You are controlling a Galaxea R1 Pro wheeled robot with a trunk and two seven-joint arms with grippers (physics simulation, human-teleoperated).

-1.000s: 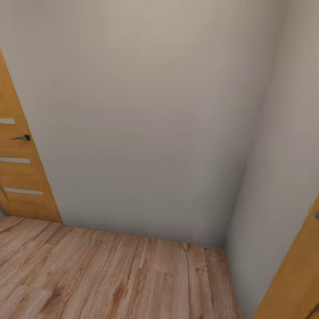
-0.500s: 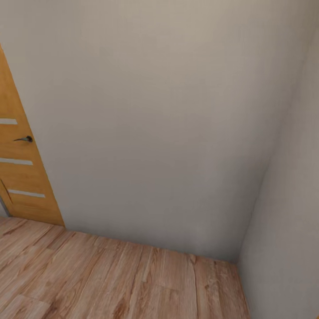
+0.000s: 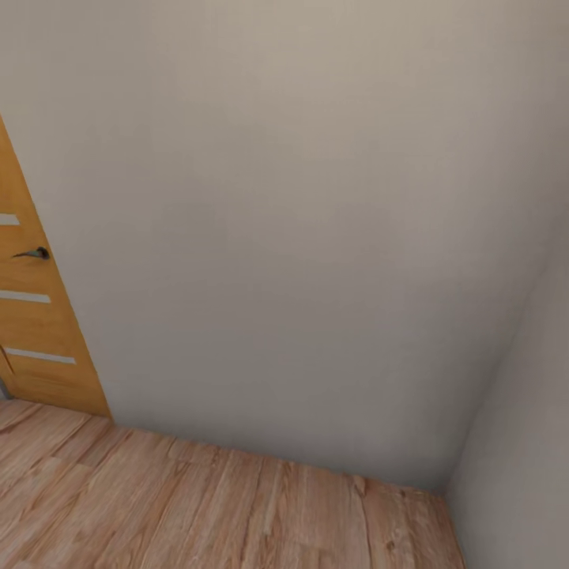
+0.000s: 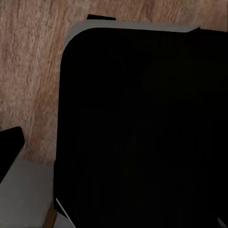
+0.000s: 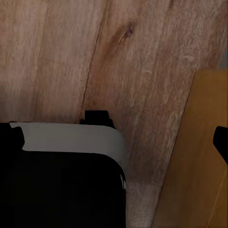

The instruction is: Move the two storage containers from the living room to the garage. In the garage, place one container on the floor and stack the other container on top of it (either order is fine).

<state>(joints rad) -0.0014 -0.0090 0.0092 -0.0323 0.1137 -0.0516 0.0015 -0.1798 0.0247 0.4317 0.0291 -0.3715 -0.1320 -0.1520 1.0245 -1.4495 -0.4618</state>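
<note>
The two storage containers are out of view. In the head view I face a bare pale wall [image 3: 300, 237] meeting light wood plank flooring [image 3: 197, 506]. In the left wrist view, a dark tip [image 4: 9, 145] juts in at the frame's edge over the planks, beside my black base [image 4: 142, 128]. The right wrist view has a similar dark tip [image 5: 221, 142] in front of an orange-wood panel [image 5: 190, 156]. I cannot tell whether either gripper is open or shut.
A wooden door [image 3: 32, 332] with a dark handle [image 3: 32, 254] stands at the left of the head view. A second wall [image 3: 521, 442] forms a corner at the right. The orange-wood panel stands close by my right arm.
The whole head view has shifted, so the camera has moved. The door edge at the lower right has left the picture, and the wall corner sits farther right and lower.
</note>
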